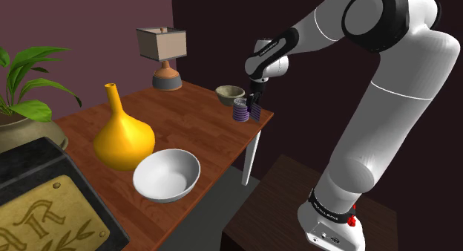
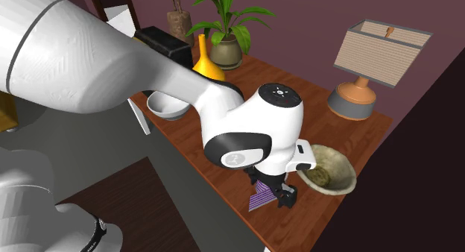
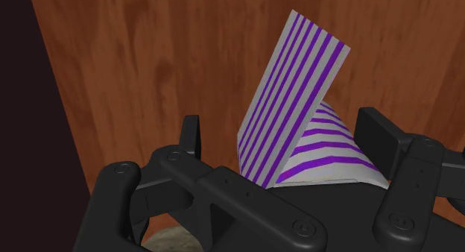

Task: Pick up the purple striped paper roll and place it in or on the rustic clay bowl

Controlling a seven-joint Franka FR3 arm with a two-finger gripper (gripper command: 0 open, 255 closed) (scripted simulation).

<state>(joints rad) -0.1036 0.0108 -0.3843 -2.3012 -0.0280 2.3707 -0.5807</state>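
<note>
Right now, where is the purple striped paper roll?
In the shoulder view the paper roll sits at the table's right corner, at the gripper, near the clay bowl.

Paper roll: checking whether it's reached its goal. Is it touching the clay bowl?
Apart. The second exterior view shows the purple striped paper roll beside the clay bowl, with one of the fingers standing between them.

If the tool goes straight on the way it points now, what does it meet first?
The tool would likely meet the purple striped paper roll between its open fingers, then the table.
</note>
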